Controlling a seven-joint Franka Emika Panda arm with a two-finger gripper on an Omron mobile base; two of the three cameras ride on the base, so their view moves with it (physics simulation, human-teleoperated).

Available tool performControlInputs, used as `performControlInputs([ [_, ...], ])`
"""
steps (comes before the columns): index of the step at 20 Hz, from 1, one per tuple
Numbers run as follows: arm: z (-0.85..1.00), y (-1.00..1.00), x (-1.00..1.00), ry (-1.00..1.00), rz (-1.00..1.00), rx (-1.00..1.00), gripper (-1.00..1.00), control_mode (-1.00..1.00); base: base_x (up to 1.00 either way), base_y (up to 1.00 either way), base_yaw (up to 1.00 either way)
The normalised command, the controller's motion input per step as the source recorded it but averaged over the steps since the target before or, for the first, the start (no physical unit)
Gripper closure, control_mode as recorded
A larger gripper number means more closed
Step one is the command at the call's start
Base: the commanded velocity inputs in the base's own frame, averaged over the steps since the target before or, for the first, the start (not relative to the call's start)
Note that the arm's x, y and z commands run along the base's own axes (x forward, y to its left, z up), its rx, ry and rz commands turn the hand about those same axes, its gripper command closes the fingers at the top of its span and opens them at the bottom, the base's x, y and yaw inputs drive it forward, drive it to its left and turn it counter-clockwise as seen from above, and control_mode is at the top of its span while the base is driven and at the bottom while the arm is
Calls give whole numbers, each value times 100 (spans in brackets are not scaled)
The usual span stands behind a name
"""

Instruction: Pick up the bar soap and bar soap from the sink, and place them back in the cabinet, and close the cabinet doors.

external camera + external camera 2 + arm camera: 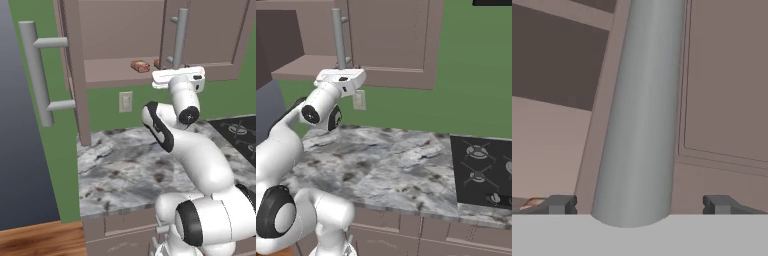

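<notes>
The gripper [639,204] is held spread wide, its fingertips [559,204] set either side of the grey bar handle [643,110] of the right cabinet door [210,35], apart from it. Two reddish-orange bar soaps with paler tan faces are seen on the cabinet [107,30] floor: one bar soap [140,65] left of that handle, the other [157,63] partly hidden behind the right door's edge. The left door [75,75] is swung open.
</notes>
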Motion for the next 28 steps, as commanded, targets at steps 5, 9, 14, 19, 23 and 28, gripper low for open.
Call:
performControlInputs([
  [5, 0, 0, 56, 9, 0, 0, -100, -100, 0, 0, 0],
  [9, 0, 0, 69, 8, 0, 0, -100, -100, 0, 0, 0],
  [14, 0, 0, 58, 5, 0, 0, -100, -100, 0, 0, 0],
  [19, 0, 3, -4, 0, 0, 0, -100, -100, 0, 0, 0],
  [23, 0, 17, -41, 0, 0, 0, -100, -100, 0, 0, 0],
  [28, 2, 20, -51, 0, 0, 0, -100, -100, 0, 0, 0],
])
